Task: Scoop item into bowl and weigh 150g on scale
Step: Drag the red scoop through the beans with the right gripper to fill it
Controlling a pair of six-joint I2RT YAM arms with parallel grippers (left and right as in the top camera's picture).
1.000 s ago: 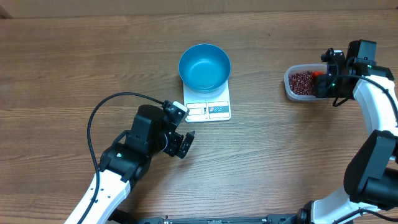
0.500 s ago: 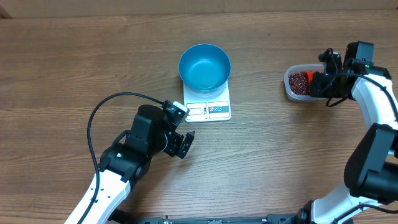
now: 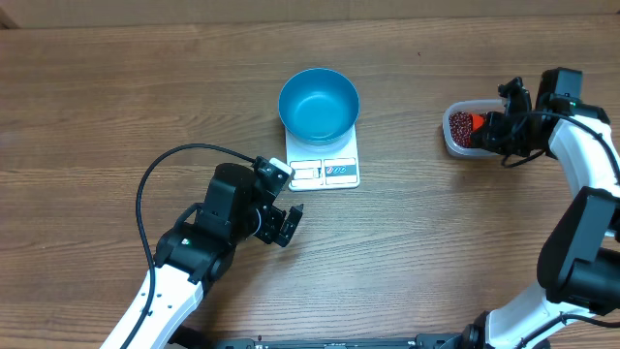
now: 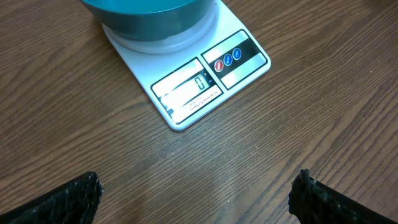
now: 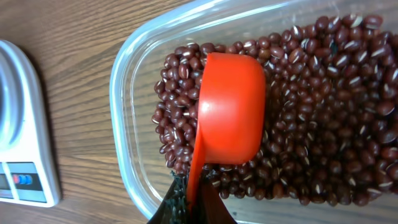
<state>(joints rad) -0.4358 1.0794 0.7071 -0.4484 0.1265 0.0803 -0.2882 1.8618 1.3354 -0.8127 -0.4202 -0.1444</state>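
Beans, small and dark red-brown, are what the right hand is working in. It is clenched on the thin handle of an orange scoop. The scoop's cup lies on the bean mass near the tub's left end, its rounded back toward the wrist camera. Whether any beans sit inside the cup cannot be told from here. The beans fill a clear rounded-rectangular plastic tub, which stands on the wooden bench well to the right of the scale.

The white kitchen scale carries the blue bowl on its platform. From overhead the bowl looks empty, and the display appears to read zero. The left hand hangs released, fingers spread wide and grasping nothing, near the display edge of the scale and apart from it.

The step in hand looks like the first loading of the scoop, so the task is barely begun. Next, the cup needs to dig under the beans and turn mouth-up. It then has to lift level out of the tub and travel across the bare bench to the bowl. A tilted scoop would scatter beans on the way, and a heavy tip into the bowl could overshoot the target.
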